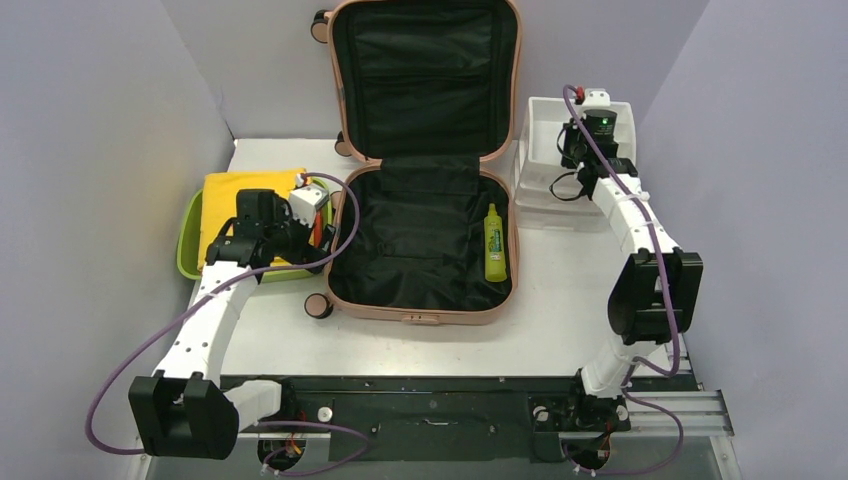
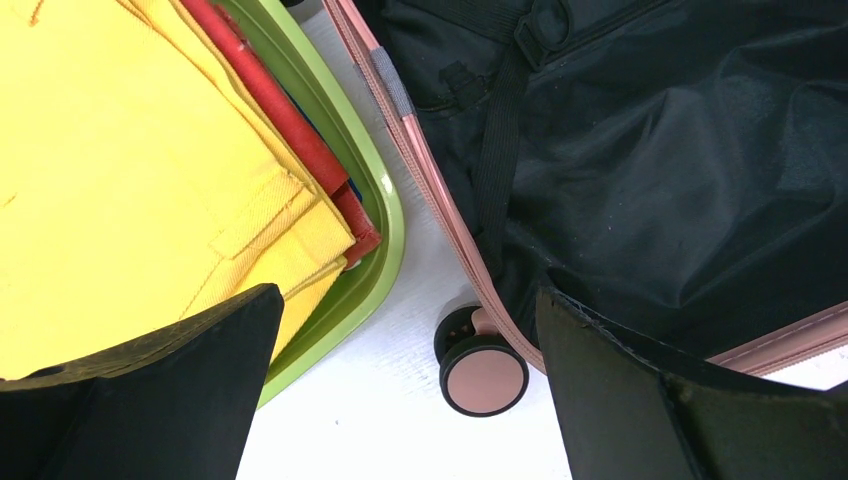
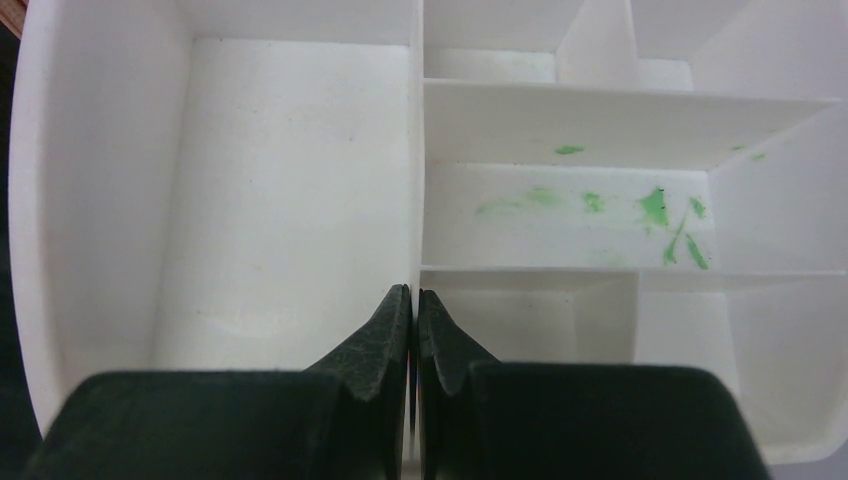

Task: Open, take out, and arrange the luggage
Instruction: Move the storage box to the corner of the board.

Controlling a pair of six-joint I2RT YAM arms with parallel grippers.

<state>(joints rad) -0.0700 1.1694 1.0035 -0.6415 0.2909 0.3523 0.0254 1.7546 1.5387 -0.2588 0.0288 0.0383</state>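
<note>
Unloading suitcase [image 1: 400, 308]: left gripper [image 2: 408, 310] spread, right gripper [image 3: 413, 295] pressed together over white organizer [image 3: 300, 200]; next move likely opens the right gripper.

A robot lab test cell: plain lilac-grey partition walls [image 1: 90, 150] box in the white table [image 1: 560, 320] on three edges, with a black mounting rail [image 1: 430, 405] along its near edge.

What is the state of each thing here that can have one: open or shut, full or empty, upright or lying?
luggage: open, lid standing up at the back.
green bottle: lying flat inside the lower half.
lime-green tub: holds folded yellow cloth.
white organizer: visible compartments empty, one smeared green.
left gripper: open.
right gripper: shut.
</note>
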